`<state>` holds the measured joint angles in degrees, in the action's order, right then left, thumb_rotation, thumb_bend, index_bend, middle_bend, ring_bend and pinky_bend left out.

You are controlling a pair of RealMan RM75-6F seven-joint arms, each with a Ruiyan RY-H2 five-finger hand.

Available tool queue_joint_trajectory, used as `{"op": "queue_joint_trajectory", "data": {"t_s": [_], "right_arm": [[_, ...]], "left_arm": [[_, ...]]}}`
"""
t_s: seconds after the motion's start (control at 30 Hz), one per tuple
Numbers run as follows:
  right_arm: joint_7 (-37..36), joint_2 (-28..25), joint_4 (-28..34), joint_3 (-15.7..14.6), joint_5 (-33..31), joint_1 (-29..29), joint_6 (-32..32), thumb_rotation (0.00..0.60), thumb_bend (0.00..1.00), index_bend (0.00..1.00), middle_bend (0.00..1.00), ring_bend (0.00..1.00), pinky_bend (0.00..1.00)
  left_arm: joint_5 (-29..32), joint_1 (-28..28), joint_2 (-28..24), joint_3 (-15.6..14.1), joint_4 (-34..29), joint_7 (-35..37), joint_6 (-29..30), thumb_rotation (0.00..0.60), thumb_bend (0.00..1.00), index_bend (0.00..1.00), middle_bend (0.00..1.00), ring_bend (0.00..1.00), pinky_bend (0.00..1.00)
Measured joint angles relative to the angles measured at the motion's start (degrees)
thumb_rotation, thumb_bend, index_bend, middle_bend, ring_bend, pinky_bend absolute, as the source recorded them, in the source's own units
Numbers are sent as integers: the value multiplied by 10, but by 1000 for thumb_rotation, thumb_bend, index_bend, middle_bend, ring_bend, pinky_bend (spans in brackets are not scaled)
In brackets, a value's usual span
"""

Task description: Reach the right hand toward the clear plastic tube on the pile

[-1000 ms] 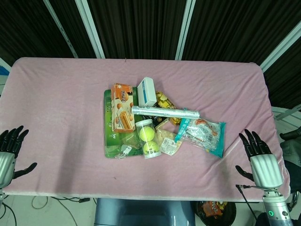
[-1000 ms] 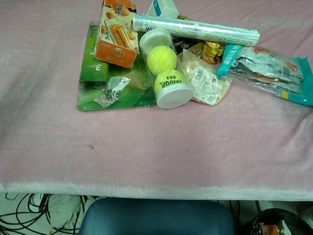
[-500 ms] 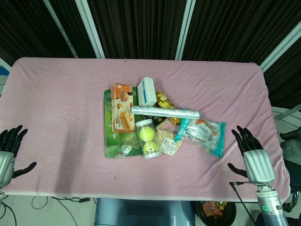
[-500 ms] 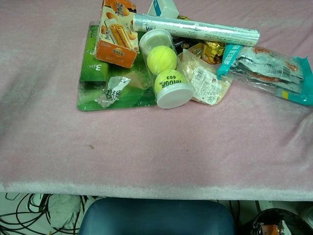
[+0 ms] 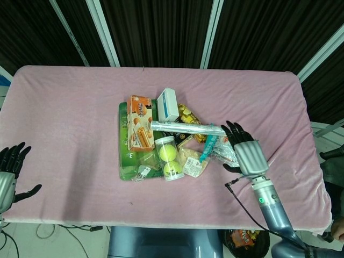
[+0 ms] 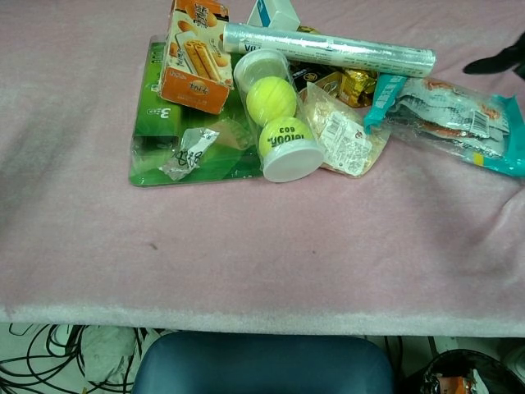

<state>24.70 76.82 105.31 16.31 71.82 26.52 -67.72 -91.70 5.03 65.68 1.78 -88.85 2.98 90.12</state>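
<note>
1. The clear plastic tube (image 5: 188, 128) is seen lying on its side across the top of the pile, which sits on the pink tablecloth (image 5: 70, 113). In the chest view the tube (image 6: 328, 48) is shown running from the orange biscuit box (image 6: 194, 56) toward the teal snack packet (image 6: 455, 121).
2. The right hand (image 5: 245, 151) is held just beside the tube's right end, above the teal snack packet (image 5: 228, 153). Its fingers are spread and nothing is grasped. Whether the fingertips (image 5: 230, 128) touch the tube cannot be told.
3. In the chest view only dark fingertips of the right hand (image 6: 500, 59) are caught at the right edge, near the tube's right end but apart from it.
4. The left hand (image 5: 9, 173) is seen far left of the tube, at the front left edge of the tablecloth. Its fingers are apart and nothing is held.
5. A tennis ball canister (image 5: 169, 157) with two yellow-green balls is laid just in front of the tube. In the chest view its white cap (image 6: 292, 160) is turned toward the camera.
6. A flat green package (image 5: 127, 148) is placed under the orange biscuit box (image 5: 141, 122), left of the tube.
7. A white and blue box (image 5: 168, 104) is set just behind the tube.
8. Gold-wrapped sweets (image 6: 354, 84) are seen just in front of the tube, and a clear bag with a white label (image 6: 340, 133) is laid between the canister and the teal packet.
</note>
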Motion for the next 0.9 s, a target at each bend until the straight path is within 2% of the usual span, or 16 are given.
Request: {"op": "queue_joint_trajectory", "data": {"t_s": [0.17, 0.37, 0.77, 0.9], "right_arm": [[46, 56, -56, 32, -86, 71, 53, 600, 150, 0, 3, 2, 225], [81, 117, -148, 52, -164, 139, 99, 600, 161, 1, 52, 31, 225], [82, 187, -302, 67, -216, 207, 143, 600, 168, 16, 63, 33, 225], [74, 202, -343, 68, -225, 223, 156, 600, 188, 70, 116, 84, 246]], "left_arm": [[3, 1, -2, 0, -2, 3, -3, 600, 0, 0, 0, 0, 0], [8, 2, -3, 1, -5, 8, -8, 600, 0, 0, 0, 0, 0], [15, 4, -5, 3, -9, 10, -15, 600, 0, 0, 0, 0, 0], [17, 5, -4, 3, -10, 8, -18, 600, 0, 0, 0, 0, 0]]}}
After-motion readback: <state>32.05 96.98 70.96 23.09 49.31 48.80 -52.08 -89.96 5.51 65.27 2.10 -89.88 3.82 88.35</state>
